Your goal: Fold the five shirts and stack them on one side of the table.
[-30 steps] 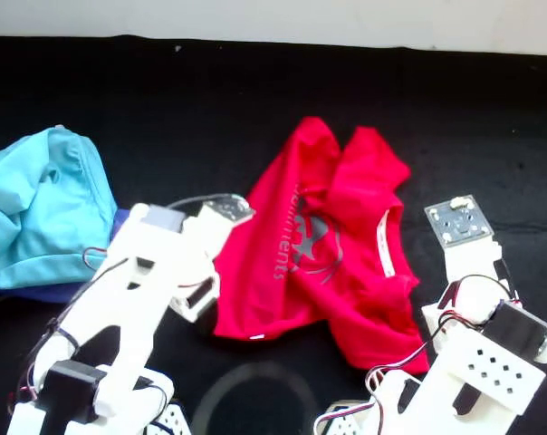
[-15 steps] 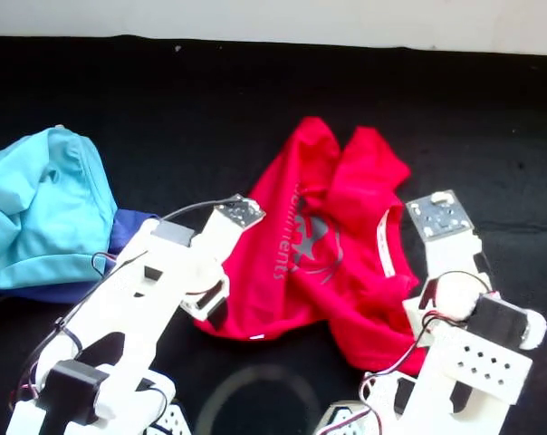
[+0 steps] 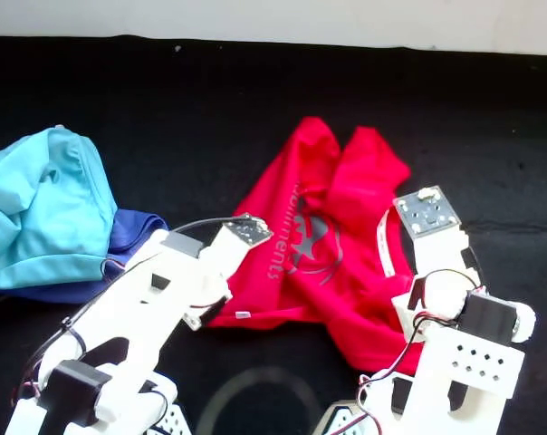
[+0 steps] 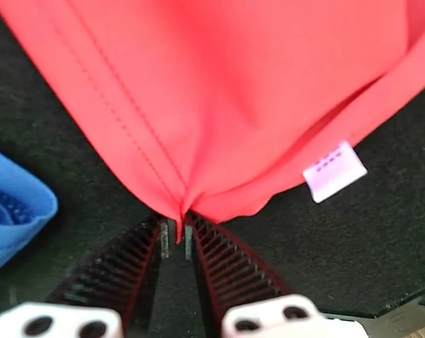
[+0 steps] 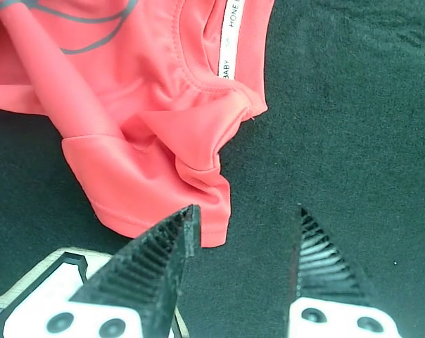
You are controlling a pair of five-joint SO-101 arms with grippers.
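A crumpled red shirt (image 3: pixel 332 231) with a grey print lies in the middle of the black table (image 3: pixel 210 100). My left gripper (image 4: pixel 176 236) is shut on a hem corner of the red shirt (image 4: pixel 219 105), pinching the fabric near a small white tag (image 4: pixel 333 171). The left arm (image 3: pixel 156 308) sits at the shirt's front left edge. My right gripper (image 5: pixel 244 243) is open, with a folded sleeve corner of the red shirt (image 5: pixel 156 155) just ahead of one finger (image 5: pixel 167 243). The right arm (image 3: pixel 446 299) stands over the shirt's front right side.
A bunched light blue shirt (image 3: pixel 43 208) lies at the table's left side on top of a darker blue shirt (image 3: pixel 119 240), whose edge (image 4: pixel 12 211) appears beside my left gripper. A pale wall strip (image 3: pixel 346 23) runs behind the table's far edge.
The left arm has come down a little and shut its gripper on the shirt's front left hem. The right arm has shifted left, closer over the shirt.
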